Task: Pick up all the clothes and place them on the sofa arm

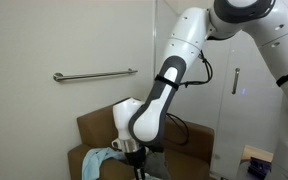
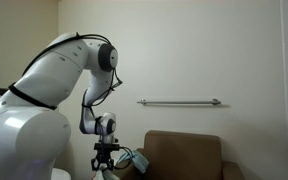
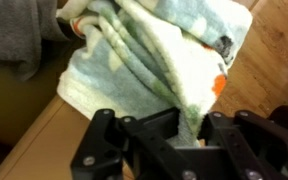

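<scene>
A pale blue-green patterned cloth [image 3: 154, 55] lies draped over the brown sofa arm [image 3: 44, 135] in the wrist view, with a fold of it running down between my gripper's [image 3: 176, 125] fingers, which are shut on it. In an exterior view the cloth [image 1: 92, 160] hangs over the arm of the brown sofa [image 1: 184, 140] with my gripper [image 1: 134, 150] right beside it. The gripper [image 2: 106, 158] and a bit of the cloth [image 2: 134, 160] also show in an exterior view, at the sofa's [image 2: 184, 155] side. A grey garment [image 3: 19, 35] lies at the top left of the wrist view.
A metal grab bar [image 1: 94, 74] is fixed on the white wall behind the sofa, also showing in an exterior view [image 2: 179, 101]. A glass door with a handle [image 1: 235, 80] stands beside the sofa. Wooden floor [image 3: 274, 50] shows past the cloth.
</scene>
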`<action>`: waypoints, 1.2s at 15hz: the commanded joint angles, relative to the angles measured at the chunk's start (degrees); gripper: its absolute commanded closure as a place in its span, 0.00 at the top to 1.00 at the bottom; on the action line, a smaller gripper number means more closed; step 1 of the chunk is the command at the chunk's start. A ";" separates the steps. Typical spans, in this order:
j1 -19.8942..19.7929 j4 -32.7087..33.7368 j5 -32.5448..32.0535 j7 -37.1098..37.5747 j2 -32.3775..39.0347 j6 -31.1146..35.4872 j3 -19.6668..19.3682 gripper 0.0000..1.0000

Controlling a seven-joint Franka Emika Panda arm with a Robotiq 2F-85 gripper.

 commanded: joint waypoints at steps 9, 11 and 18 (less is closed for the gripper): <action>2.54 4.18 8.51 5.21 -32.86 -32.04 -3.13 0.03; 2.59 4.77 11.49 7.30 -38.37 -36.07 -4.77 0.02; 3.08 6.54 11.11 8.22 -42.19 -40.25 -7.55 0.01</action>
